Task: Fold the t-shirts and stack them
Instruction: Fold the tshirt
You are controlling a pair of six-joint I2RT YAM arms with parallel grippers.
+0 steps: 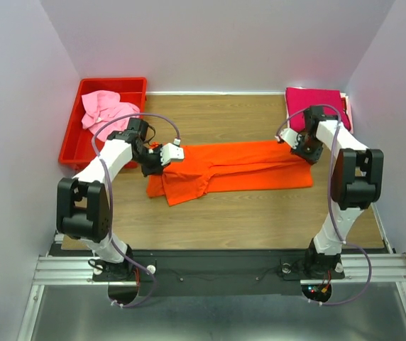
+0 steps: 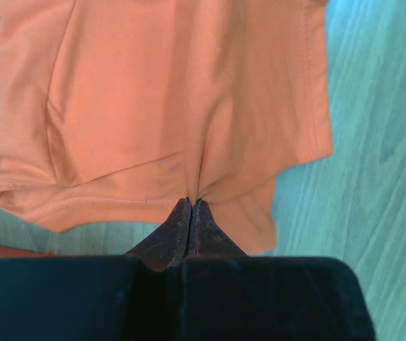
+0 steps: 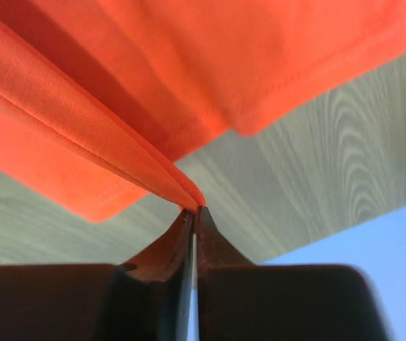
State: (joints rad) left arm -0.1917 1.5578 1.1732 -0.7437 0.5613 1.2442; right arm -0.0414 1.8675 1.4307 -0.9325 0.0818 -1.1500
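The bright orange t-shirt [image 1: 238, 167] lies stretched across the middle of the table, folded lengthwise. My left gripper [image 1: 162, 158] is shut on its left end; in the left wrist view the fingertips [image 2: 189, 206] pinch a pleat of the orange cloth [image 2: 167, 106]. My right gripper [image 1: 297, 150] is shut on its right end; in the right wrist view the orange cloth [image 3: 189, 64] runs up from the closed tips [image 3: 196, 211], lifted off the wood. The magenta t-shirt [image 1: 315, 105] lies folded at the far right. The light pink t-shirt [image 1: 103, 110] lies crumpled in the red bin.
The red plastic bin [image 1: 72, 145] stands at the far left corner. White walls enclose the table on three sides. The right arm reaches over the front of the magenta shirt. Bare wood [image 1: 231, 220] lies in front of the orange shirt.
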